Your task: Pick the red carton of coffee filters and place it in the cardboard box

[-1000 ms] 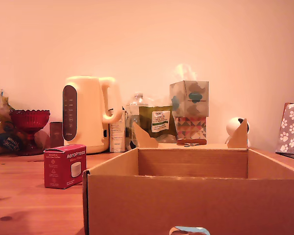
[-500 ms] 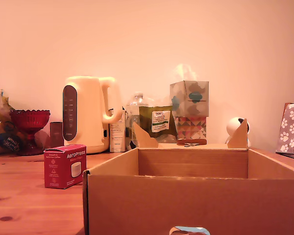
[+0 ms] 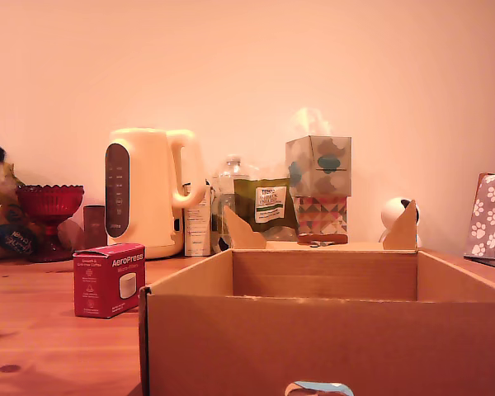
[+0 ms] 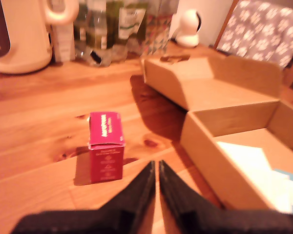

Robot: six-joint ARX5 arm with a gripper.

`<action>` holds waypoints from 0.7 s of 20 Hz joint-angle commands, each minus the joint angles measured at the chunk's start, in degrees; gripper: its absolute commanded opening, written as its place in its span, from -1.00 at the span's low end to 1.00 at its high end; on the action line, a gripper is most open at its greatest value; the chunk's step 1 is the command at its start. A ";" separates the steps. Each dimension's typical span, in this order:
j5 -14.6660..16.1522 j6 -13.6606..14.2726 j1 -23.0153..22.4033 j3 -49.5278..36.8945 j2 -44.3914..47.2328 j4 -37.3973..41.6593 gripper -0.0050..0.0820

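Wooden table (image 4: 34,122): red carton of coffee filters (image 4: 106,146) sits beside the cardboard box (image 4: 205,146), box half cropped; pincer (image 4: 156,168) nearly closed, holding nothing.

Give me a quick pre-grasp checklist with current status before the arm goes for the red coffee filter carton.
1. Red carton upright on the table: ok.
2. Space around the carton, clear of the cardboard box: ok.
3. Claw open enough to take the carton: not ok, fingers nearly together.
4. Claw lined up with the carton: not ok, it points between the carton and the box.
5. Box open at the top: ok, flaps are up.
6. Room inside the box: cannot tell; pale sheets lie on its floor.
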 commanded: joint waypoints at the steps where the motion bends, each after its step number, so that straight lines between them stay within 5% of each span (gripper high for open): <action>1: -0.22 0.55 -0.17 -0.96 2.38 4.70 0.02; 3: -0.24 1.29 -0.17 -0.96 6.69 10.23 0.86; 14: -3.43 4.00 -0.26 1.53 34.29 32.68 0.91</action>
